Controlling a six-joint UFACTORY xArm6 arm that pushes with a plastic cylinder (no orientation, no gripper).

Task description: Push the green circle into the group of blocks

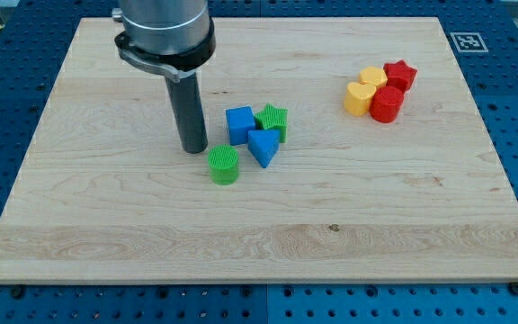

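Since the green circle (225, 166) sits just below-left of the blue cube (239, 124), you see my tip (194, 148), a plain rod tool holding nothing, just up-left of the circle, placed to nudge it in.

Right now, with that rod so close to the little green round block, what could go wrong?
My tip sits up-left of the green circle. An off-centre push may slide it past the blue triangle instead of in. A hard push could scatter the blue cube and green star.
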